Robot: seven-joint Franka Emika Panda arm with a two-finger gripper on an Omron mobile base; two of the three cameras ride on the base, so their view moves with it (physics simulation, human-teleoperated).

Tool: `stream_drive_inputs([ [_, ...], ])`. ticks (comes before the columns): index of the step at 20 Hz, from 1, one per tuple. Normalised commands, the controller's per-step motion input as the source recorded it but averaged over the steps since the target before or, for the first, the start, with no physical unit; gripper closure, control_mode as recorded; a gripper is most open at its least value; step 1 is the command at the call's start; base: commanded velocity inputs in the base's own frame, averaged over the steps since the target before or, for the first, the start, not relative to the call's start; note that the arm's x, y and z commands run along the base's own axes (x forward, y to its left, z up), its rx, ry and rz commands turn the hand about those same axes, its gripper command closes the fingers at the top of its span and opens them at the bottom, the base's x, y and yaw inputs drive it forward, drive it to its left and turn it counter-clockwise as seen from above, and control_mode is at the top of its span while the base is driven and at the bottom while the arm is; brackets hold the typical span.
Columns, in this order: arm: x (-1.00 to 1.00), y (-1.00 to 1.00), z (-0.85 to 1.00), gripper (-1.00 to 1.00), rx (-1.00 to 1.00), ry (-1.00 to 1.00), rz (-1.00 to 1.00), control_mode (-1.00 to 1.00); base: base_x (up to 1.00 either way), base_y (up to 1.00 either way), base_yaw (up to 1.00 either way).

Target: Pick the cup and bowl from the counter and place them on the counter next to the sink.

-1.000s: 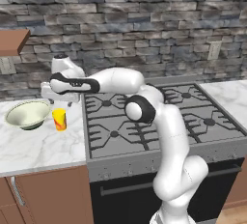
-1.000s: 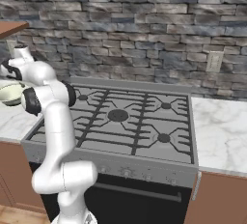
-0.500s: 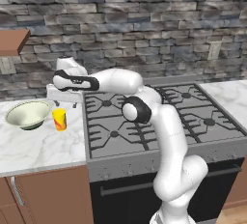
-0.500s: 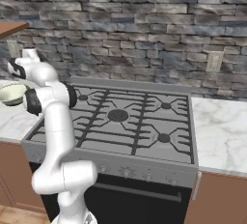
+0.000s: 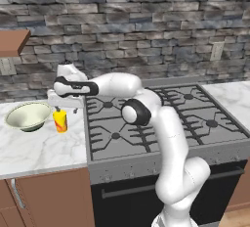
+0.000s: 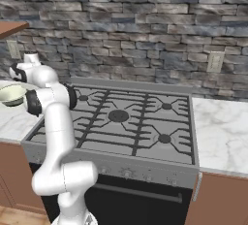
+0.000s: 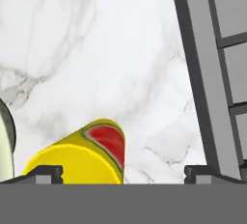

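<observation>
The cup stands on the counter, just right of the bowl and left of the stove. From the left base view you can see the gripper hanging right above the cup, with its fingers spread wide and nothing in them.

The right base view shows less. There the arm hides the cup, and a bit of the bowl peeks out behind it on the counter.

The hand view looks down from very close. The cup sits at the bottom, partly under the left finger tip. The stove edge runs down the right side.

Since a second ago, the hand has come down closer to the cup. The cup and bowl have not moved.
</observation>
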Motion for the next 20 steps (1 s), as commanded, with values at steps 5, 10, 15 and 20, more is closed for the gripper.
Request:
stream_drive_inputs([
  [5, 0.45, 0.01, -0.07, -1.00, 0.00, 0.00, 0.00, -1.00, 0.00, 0.00, 0.00],
  [10, 0.14, 0.22, -0.07, -1.00, 0.00, 0.00, 0.00, -1.00, 0.00, 0.00, 0.00],
  [15, -0.19, 0.27, 0.00, -1.00, 0.00, 0.00, 0.01, -1.00, 0.00, 0.00, 0.00],
  [20, -0.30, 0.06, 0.00, -1.00, 0.00, 0.00, 0.00, -1.00, 0.00, 0.00, 0.00],
])
